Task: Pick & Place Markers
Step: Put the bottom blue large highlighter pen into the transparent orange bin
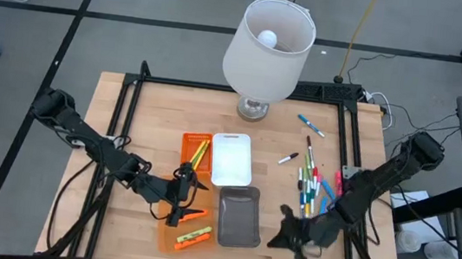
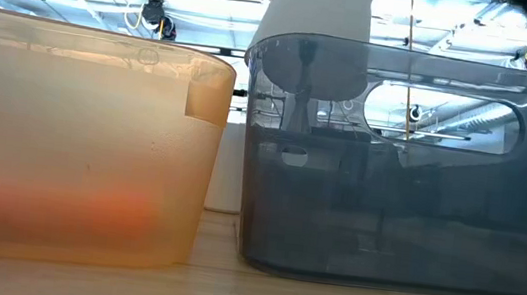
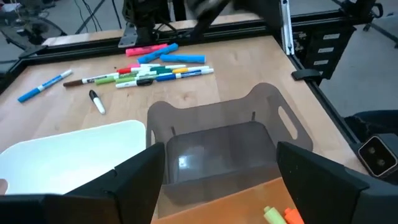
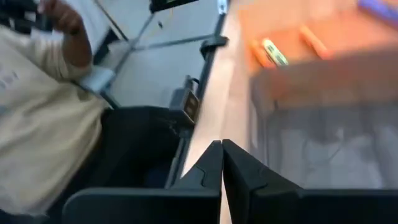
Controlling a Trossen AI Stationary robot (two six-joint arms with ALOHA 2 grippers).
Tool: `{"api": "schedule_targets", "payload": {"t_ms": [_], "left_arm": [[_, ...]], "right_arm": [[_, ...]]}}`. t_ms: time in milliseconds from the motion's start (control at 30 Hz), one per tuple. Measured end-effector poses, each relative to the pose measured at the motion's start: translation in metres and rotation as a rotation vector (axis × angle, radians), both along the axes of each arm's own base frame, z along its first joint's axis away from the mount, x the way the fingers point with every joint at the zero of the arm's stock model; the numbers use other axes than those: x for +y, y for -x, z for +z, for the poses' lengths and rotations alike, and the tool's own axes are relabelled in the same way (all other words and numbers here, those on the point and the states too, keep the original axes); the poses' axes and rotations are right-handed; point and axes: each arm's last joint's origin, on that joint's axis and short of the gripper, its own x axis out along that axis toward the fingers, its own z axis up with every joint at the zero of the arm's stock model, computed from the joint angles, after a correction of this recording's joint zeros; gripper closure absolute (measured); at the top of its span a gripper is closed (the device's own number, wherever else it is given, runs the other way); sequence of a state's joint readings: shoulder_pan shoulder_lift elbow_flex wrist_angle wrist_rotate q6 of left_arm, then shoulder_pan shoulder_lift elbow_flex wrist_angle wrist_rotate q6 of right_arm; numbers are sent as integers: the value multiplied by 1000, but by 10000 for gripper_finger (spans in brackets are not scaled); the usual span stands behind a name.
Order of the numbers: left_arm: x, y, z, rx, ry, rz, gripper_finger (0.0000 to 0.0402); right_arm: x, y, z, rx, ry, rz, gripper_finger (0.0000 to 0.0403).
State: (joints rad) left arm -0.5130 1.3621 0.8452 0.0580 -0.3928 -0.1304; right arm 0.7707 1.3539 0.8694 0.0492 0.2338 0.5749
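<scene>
Most markers [image 1: 308, 184] lie loose on the wood at the table's right; the left wrist view shows the same pile [image 3: 155, 70]. A blue marker [image 1: 310, 125] and a black marker [image 1: 288, 159] lie apart from it. Some markers [image 1: 192, 237] lie in the near orange tray [image 1: 168, 237], others in the far orange tray [image 1: 188, 142]. My left gripper [image 1: 183, 196] [image 3: 221, 180] is open above the near orange tray, pointing at the grey tray [image 3: 217, 146]. My right gripper [image 1: 282, 234] [image 4: 222, 165] is shut and empty, right of the grey tray [image 1: 238, 216].
A white tray [image 1: 232, 158] sits behind the grey tray. A lamp with a white shade [image 1: 269, 42] stands at the table's far edge. A black frame [image 1: 353, 130] borders the table. A person in a cream top [image 4: 37, 118] is beyond the near edge.
</scene>
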Motion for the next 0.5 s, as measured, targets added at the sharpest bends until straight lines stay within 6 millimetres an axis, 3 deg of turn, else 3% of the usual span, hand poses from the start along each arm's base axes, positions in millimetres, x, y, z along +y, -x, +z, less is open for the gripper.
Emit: {"api": "schedule_targets", "payload": {"t_ms": [100, 200, 333, 500], "left_arm": [[1, -1, 1, -4, 16, 11, 96], [2, -1, 0, -1, 27, 20, 92], [2, -1, 0, 7, 25, 21, 85], [1, -2, -3, 17, 25, 21, 76]], "right_arm": [[27, -15, 24, 69, 160, 71, 403], [53, -27, 29, 221, 341, 162, 403], [63, -27, 9, 631, 469, 171, 403], [39, -1, -34, 1240, 573, 30, 403]]}}
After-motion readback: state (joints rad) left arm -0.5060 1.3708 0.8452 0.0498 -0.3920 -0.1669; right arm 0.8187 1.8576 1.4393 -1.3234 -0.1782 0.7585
